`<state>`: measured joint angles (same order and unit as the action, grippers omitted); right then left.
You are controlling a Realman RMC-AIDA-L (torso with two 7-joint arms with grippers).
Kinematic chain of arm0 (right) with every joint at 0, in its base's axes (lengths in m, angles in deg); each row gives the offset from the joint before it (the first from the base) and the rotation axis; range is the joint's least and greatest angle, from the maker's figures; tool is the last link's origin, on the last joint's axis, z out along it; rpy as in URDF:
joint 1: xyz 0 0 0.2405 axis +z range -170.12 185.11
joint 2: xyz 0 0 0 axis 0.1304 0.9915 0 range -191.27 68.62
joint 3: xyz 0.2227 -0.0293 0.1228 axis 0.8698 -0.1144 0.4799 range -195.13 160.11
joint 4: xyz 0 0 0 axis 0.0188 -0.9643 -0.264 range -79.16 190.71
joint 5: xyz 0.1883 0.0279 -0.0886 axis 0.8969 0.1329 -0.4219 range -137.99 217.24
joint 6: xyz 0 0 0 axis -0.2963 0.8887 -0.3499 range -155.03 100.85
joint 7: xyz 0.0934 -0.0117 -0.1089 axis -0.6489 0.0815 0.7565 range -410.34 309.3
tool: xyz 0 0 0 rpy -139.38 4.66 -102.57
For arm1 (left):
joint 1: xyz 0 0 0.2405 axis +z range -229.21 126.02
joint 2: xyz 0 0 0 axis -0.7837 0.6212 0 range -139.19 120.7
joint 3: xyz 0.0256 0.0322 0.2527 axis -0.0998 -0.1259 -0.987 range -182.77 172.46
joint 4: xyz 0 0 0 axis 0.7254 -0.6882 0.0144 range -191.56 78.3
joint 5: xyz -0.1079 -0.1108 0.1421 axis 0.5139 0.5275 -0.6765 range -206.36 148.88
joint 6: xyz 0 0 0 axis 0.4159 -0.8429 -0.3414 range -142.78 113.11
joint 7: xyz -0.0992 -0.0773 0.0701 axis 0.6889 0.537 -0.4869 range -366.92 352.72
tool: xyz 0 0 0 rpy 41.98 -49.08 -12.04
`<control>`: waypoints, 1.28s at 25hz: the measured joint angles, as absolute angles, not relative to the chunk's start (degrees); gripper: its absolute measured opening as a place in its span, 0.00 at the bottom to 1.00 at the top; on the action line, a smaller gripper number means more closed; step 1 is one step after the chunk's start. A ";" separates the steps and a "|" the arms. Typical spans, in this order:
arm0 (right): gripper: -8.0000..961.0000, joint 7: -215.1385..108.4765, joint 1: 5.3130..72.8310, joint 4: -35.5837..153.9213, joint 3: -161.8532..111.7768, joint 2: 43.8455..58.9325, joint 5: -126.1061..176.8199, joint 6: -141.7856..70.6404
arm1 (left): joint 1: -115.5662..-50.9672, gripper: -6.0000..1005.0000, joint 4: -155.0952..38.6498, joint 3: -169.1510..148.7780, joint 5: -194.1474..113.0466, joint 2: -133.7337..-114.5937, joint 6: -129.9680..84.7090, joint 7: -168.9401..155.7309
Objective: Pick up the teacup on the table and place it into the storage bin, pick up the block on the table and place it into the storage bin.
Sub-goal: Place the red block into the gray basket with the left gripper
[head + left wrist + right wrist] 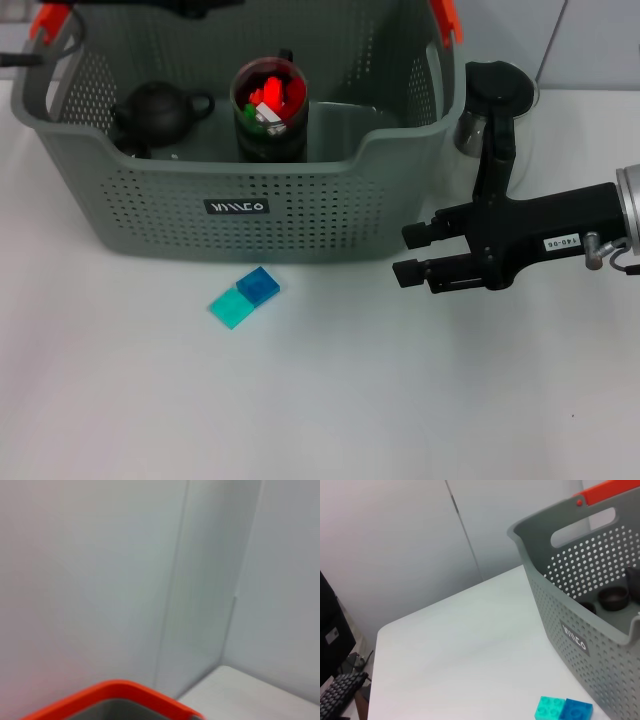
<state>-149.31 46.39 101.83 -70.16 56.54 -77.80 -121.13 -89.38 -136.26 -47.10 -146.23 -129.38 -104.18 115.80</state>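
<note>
The block (246,297), a blue piece joined to a teal one, lies on the white table just in front of the storage bin (230,215); the right wrist view shows the block (564,710) beside the bin wall (580,645). A small dark teacup (613,598) sits inside the bin. My right gripper (408,253) hovers low over the table to the right of the block, open and holding nothing. A dark part of my left arm (195,6) shows above the bin's far side.
Inside the bin stand a black teapot (155,112) and a dark cup full of red and green pieces (270,105). A glass vessel (468,130) stands on the table right of the bin, behind my right arm. An orange handle clip (117,695) shows in the left wrist view.
</note>
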 joint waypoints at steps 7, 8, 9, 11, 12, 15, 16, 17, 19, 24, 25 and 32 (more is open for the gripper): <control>0.64 -149.57 46.63 101.89 -70.16 56.54 -77.74 -121.13 | -91.93 0.18 -127.27 -56.68 -155.19 -129.35 -88.81 115.28; 0.64 -149.57 46.64 101.89 -70.16 56.54 -77.74 -121.13 | -92.37 0.18 -125.72 -57.89 -156.83 -129.35 -87.37 115.28; 0.64 -149.56 46.67 101.89 -70.16 56.54 -77.74 -121.12 | -92.70 0.18 -124.72 -58.61 -158.03 -129.37 -86.38 115.29; 0.64 -149.56 46.73 101.90 -70.16 56.54 -77.77 -121.08 | -93.57 0.18 -122.55 -60.27 -161.37 -129.63 -83.99 115.45; 0.64 -149.55 46.75 101.91 -70.16 56.54 -77.77 -121.06 | -93.93 0.18 -121.77 -60.83 -162.94 -129.83 -82.91 115.58; 0.64 -149.55 46.78 101.92 -70.16 56.54 -77.77 -121.06 | -94.75 0.19 -120.11 -62.26 -166.60 -130.45 -80.80 115.67; 0.64 -149.55 46.78 101.92 -70.16 56.54 -77.77 -121.06 | -94.85 0.19 -119.90 -62.55 -167.40 -130.63 -80.19 115.82; 0.64 -149.54 46.78 101.92 -70.16 56.54 -77.78 -121.05 | -94.95 0.19 -119.75 -62.81 -168.32 -130.84 -79.33 116.20; 0.64 -149.54 46.78 101.92 -70.16 56.54 -77.79 -121.02 | -95.07 0.19 -119.71 -62.94 -169.29 -131.07 -78.18 117.10; 0.64 -149.44 46.78 101.92 -70.16 56.54 -77.80 -120.99 | -95.19 0.19 -119.72 -62.70 -169.66 -131.15 -76.81 118.84; 0.64 -149.40 46.78 101.92 -70.16 56.54 -77.80 -120.94 | -95.17 0.19 -119.76 -62.63 -169.66 -131.15 -76.77 119.01; 0.64 -149.51 46.78 101.92 -70.15 56.54 -77.81 -120.95 | -92.87 0.30 -125.19 -60.37 -166.62 -131.54 -79.65 122.19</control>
<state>-149.51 46.78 101.92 -70.15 56.54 -77.81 -120.95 -92.87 -125.19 -60.37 -166.62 -131.54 -79.65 122.19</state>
